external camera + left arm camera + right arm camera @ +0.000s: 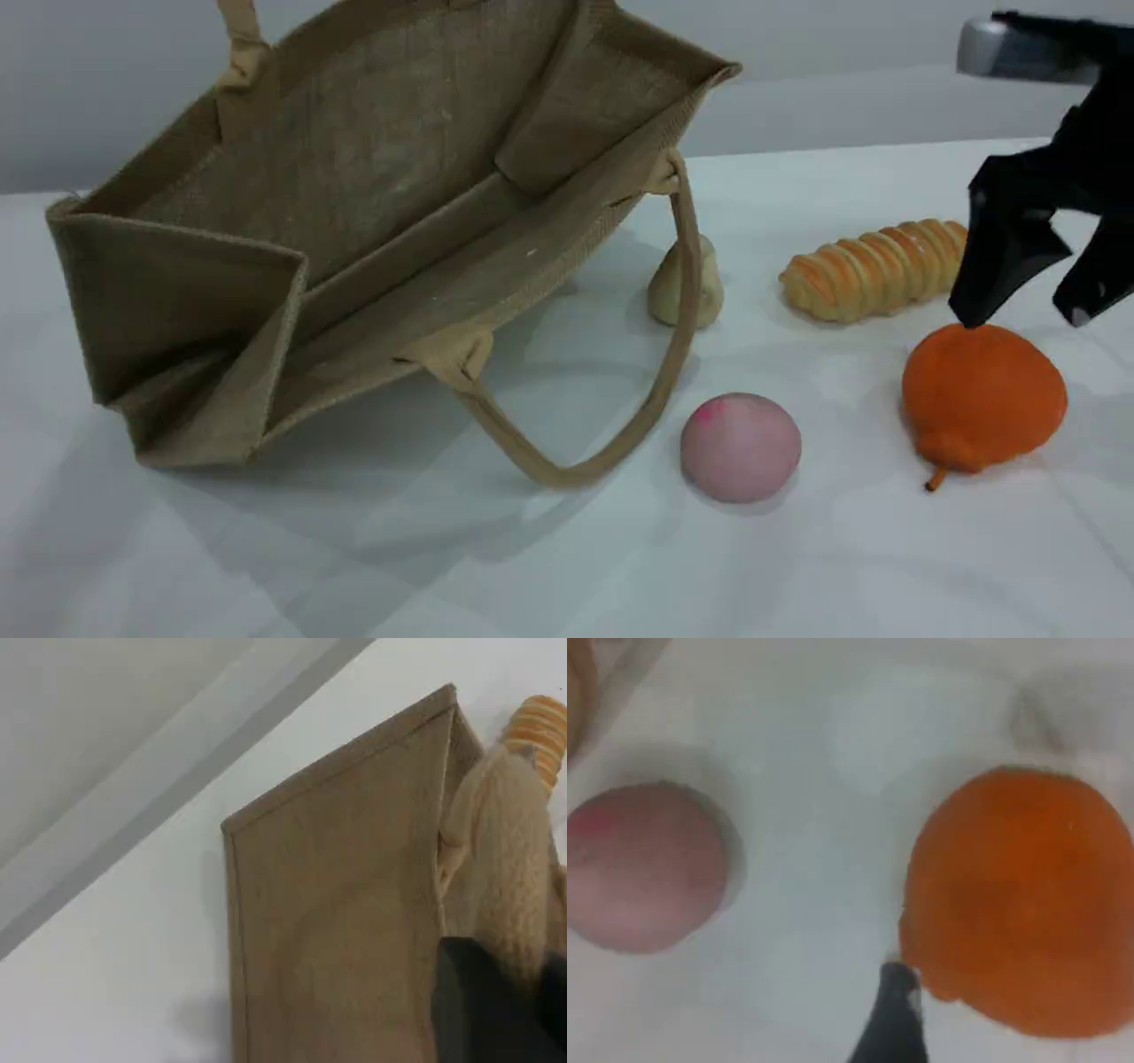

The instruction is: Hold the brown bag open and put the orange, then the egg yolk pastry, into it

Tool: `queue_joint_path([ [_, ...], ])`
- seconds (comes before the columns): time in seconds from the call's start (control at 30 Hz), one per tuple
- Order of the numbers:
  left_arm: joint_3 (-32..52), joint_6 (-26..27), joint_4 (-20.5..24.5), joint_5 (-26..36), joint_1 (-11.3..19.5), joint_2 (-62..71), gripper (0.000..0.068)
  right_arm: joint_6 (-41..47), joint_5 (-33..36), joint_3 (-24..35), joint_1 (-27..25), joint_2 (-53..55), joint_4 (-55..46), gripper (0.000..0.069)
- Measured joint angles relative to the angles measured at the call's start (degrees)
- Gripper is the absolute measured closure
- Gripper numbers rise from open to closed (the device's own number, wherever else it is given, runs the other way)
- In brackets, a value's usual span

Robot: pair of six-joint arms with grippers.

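The brown bag (pixel 372 221) leans tilted on the table with its mouth wide open toward the camera. Its far handle (pixel 237 40) runs up out of the scene view. In the left wrist view my left gripper (pixel 500 970) is shut on that rope handle (pixel 509 850), beside the bag's outer wall (pixel 337 904). The orange (pixel 983 394) lies at the right. My right gripper (pixel 1023 315) hangs open just above it, one fingertip (pixel 897 992) touching the orange (pixel 1023 895) at its edge. A pale pear-shaped thing (pixel 700 297) sits behind the bag's near handle loop (pixel 656 399).
A pink ball (pixel 740 447) lies between the handle loop and the orange, also seen as the pink ball (pixel 642 868) in the right wrist view. A striped bread roll (pixel 877 266) lies behind the orange. The white table (pixel 532 567) stretches to the front.
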Motion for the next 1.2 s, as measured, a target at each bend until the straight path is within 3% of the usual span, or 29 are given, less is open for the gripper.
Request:
queue_joint_path([
  [0.53,0.0,-0.7,0.0,0.0,0.0,0.0,0.0596,0.1,-0.1,-4.4,0.0,10.0,-3.5,0.0146],
  [0.67,0.0,-0.7,0.0,0.0,0.0,0.0,0.0596,0.2,0.1,-4.4,0.0,10.0,-5.3,0.0265],
  [0.9,0.0,-0.7,0.0,0.0,0.0,0.0,0.0596,0.1,3.2,-5.5,0.0,10.0,-6.1,0.0619],
  [1.0,0.0,-0.7,0.0,0.0,0.0,0.0,0.0596,0.1,7.2,-7.6,0.0,9.5,-7.0,0.0663],
  [1.2,0.0,-0.7,0.0,0.0,0.0,0.0,0.0596,1.7,11.5,-8.2,0.0,3.5,-8.8,0.0667],
])
